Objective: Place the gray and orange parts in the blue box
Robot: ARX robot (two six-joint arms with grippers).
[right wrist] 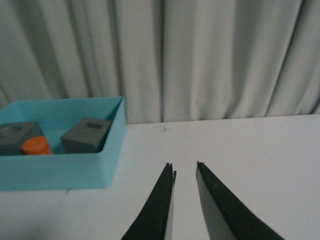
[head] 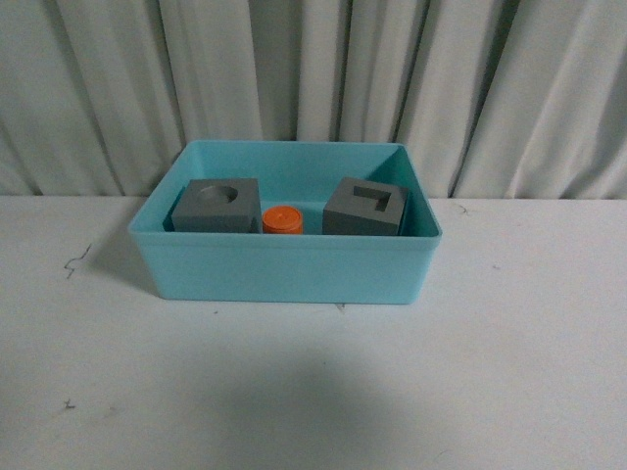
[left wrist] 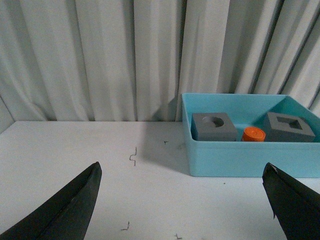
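The blue box (head: 284, 269) stands on the white table at the middle back. Inside it sit the gray cube with a round recess (head: 217, 206) on the left, the orange cylinder (head: 281, 219) in the middle and the gray cube with a rectangular hole (head: 365, 207) on the right. Neither arm shows in the front view. My left gripper (left wrist: 182, 175) is open and empty, high over the table, left of the box (left wrist: 250, 155). My right gripper (right wrist: 185, 167) is closing on nothing, over the table right of the box (right wrist: 60, 170).
A pleated white curtain (head: 313, 78) hangs right behind the table. Small dark marks (left wrist: 133, 155) dot the white tabletop (head: 313, 392). The box's cubes and cylinder also show in both wrist views.
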